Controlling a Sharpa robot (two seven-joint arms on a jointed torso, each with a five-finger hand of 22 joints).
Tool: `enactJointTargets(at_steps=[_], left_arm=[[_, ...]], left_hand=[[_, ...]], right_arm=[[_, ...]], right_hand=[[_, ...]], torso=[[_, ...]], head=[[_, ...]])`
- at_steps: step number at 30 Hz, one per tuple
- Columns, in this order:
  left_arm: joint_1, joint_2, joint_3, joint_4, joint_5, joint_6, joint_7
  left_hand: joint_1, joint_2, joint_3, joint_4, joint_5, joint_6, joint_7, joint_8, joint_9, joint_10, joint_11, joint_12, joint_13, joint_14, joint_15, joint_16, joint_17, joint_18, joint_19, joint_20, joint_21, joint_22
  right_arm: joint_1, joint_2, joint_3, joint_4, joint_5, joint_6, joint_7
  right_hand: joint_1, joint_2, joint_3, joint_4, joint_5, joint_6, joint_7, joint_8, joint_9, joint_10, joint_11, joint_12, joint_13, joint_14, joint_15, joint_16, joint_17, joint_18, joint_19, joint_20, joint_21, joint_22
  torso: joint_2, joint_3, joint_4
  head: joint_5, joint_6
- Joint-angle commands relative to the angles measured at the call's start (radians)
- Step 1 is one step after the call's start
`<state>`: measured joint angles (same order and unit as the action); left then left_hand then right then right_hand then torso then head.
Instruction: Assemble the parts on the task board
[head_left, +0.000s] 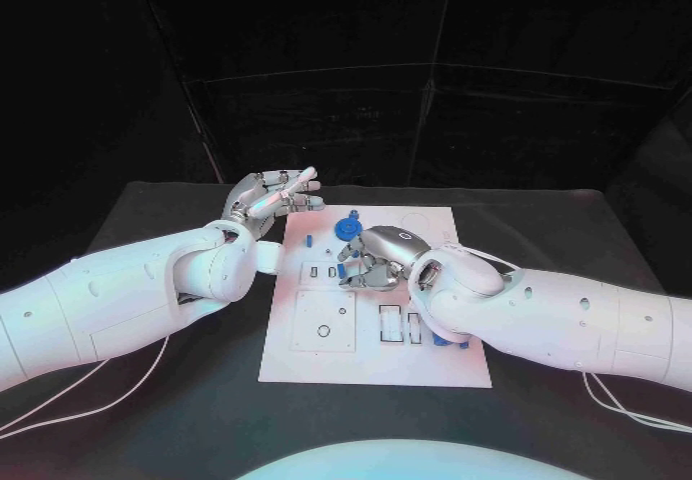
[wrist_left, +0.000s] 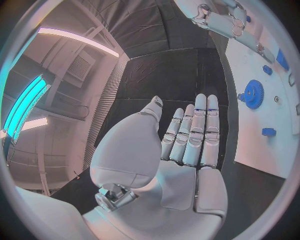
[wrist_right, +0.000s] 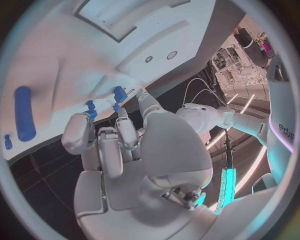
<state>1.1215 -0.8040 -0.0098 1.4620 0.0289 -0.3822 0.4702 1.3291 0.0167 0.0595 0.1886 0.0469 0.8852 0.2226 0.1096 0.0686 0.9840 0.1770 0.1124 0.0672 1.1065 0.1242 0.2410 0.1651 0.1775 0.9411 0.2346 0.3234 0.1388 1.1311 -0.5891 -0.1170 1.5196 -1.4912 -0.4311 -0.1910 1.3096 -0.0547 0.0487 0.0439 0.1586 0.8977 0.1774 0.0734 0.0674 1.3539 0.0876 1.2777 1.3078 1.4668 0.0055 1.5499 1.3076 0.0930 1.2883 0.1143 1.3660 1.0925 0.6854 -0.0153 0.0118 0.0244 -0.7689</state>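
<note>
The middle of the white rectangular task board (head_left: 296, 368) is occupied by the right silver hand (head_left: 372, 262), curled down over small blue parts (wrist_right: 117, 93). A blue toothed gear (head_left: 348, 229) stands just beyond it, near the board's far edge. The left silver hand (head_left: 270, 197), fingers straight, is held off the far left corner. The board's near edge is left unobstructed.

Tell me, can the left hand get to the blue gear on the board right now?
Probably yes. The left hand hangs open beside the task board, holding nothing, and the blue gear lies at the board's far end close by. The right hand works nearer the middle, just this side of the gear, so the way looks free.
</note>
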Motion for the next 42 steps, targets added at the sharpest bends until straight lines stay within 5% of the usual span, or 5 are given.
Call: enactJointTargets(at_steps=[1,9,19,27,42], left_arm=[[0.002,-0.003,0.001,-0.002,-0.075,-0.003,-0.039],[0.012,-0.019,0.001,-0.001,-0.351,0.054,-0.241],[0.075,-0.027,0.001,0.017,-0.712,0.271,-0.64],[0.126,0.017,-0.021,0.006,-0.885,0.397,-0.881],[0.175,0.169,-0.078,-0.094,-0.974,0.472,-1.055]], left_hand=[[-0.01,0.003,-0.011,0.002,0.0,0.033,-0.001,0.012,0.004,0.05,-0.016,0.021,0.009,0.069,-0.023,0.041,0.024,0.007,0.057,-0.021,0.032,0.015],[-0.043,-0.015,-0.052,0.011,0.003,0.071,-0.044,0.032,0.005,0.187,-0.073,0.118,0.062,0.318,-0.101,0.332,0.215,0.006,0.282,-0.107,0.224,0.117],[-0.109,-0.006,-0.152,0.08,-0.004,0.142,-0.13,0.202,0.099,0.246,-0.154,0.654,0.469,0.452,-0.177,1.296,1.351,-0.082,0.473,-0.181,0.894,0.865],[-0.165,0.037,-0.231,0.1,0.003,0.111,-0.142,0.316,0.187,0.249,-0.17,0.985,0.823,0.464,-0.187,1.33,1.406,-0.115,0.537,-0.192,1.043,1.086],[-0.151,0.07,-0.257,0.096,0.001,0.07,-0.141,0.361,0.23,0.199,-0.171,0.971,0.798,0.464,-0.187,1.33,1.406,-0.117,0.542,-0.194,1.051,1.1]], right_arm=[[0.006,-0.034,0.001,0.036,0.03,-0.059,0.088],[0.059,-0.159,0.003,0.12,0.2,-0.036,0.172],[0.144,-0.283,0.005,0.139,0.561,0.026,0.243],[0.162,-0.294,0.005,0.102,0.647,0.025,0.252],[0.166,-0.27,0.005,0.063,0.664,0.031,0.246]], right_hand=[[0.001,-0.008,-0.006,0.002,0.004,-0.009,0.0,0.002,0.002,-0.001,0.003,0.006,0.001,0.091,0.01,-0.003,0.21,0.003,-0.001,0.008,-0.005,0.001],[0.017,0.009,-0.003,0.011,0.019,0.006,-0.004,0.018,0.007,-0.008,-0.001,-0.001,-0.008,0.085,0.008,-0.014,0.185,0.01,-0.021,0.008,-0.022,-0.034],[0.037,0.027,0.001,0.011,0.042,0.024,-0.01,0.038,0.01,-0.011,-0.007,-0.004,-0.014,0.079,0.002,-0.026,0.163,0.015,-0.036,0.003,-0.037,-0.061],[0.041,0.035,0.0,0.013,0.052,0.027,-0.012,0.048,0.01,-0.03,-0.009,-0.027,-0.036,0.068,-0.001,-0.049,0.121,0.024,-0.063,0.0,-0.063,-0.108],[0.042,0.036,-0.001,0.014,0.054,0.027,-0.013,0.051,0.01,-0.034,-0.01,-0.033,-0.042,0.065,-0.002,-0.056,0.109,0.026,-0.069,-0.001,-0.07,-0.12]], torso=[[0.0,-0.0001,0.0019],[-0.002,-0.0011,0.0021],[-0.017,0.0047,-0.0007],[-0.028,0.0101,-0.0007],[-0.028,0.0091,-0.0027]], head=[[0.002,0.002],[0.003,0.01],[0.009,0.008],[0.011,0.002],[0.018,0.0]])
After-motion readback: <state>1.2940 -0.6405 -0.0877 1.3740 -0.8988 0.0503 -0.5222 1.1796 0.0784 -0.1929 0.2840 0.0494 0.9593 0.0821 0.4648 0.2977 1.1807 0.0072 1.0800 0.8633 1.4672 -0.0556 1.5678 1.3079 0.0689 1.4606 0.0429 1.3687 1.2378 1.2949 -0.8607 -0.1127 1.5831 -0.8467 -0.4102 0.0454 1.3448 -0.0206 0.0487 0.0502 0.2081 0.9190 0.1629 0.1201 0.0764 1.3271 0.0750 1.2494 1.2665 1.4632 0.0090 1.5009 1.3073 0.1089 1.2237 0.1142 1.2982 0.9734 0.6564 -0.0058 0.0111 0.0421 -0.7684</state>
